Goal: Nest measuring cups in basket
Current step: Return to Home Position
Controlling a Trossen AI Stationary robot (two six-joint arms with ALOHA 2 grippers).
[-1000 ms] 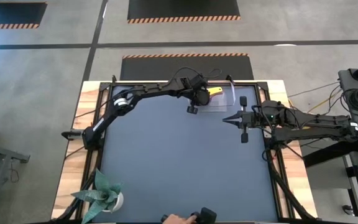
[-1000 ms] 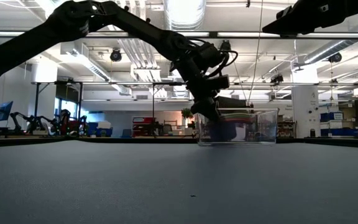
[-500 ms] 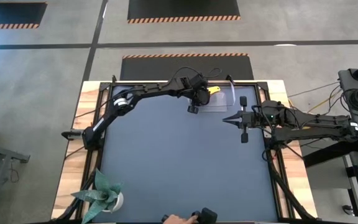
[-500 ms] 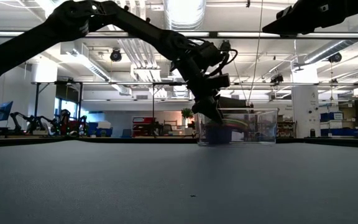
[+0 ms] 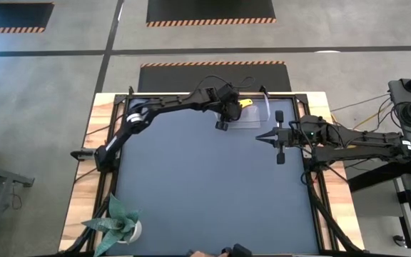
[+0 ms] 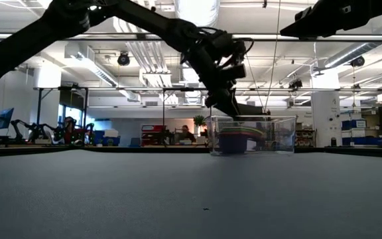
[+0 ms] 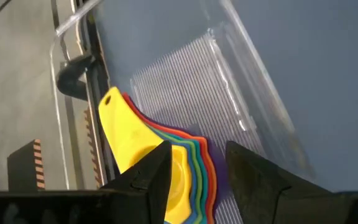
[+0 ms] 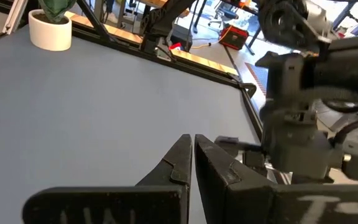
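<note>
Left gripper (image 7: 197,149), fingers spread and empty, hovers over one nested stack of coloured plastic measuring cups (image 7: 129,134) in one clear rectangular basket (image 7: 185,81); right gripper (image 8: 192,146) clenched, well apart

Place: robotics lab | hazard-striped floor mats (image 5: 212,76) | exposed ceiling ducts (image 6: 194,10) | robot arms on far benches (image 6: 65,127)

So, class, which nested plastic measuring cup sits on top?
The yellow plastic measuring cup; its whole handle shows, the others only peek out as edges beneath.
</note>
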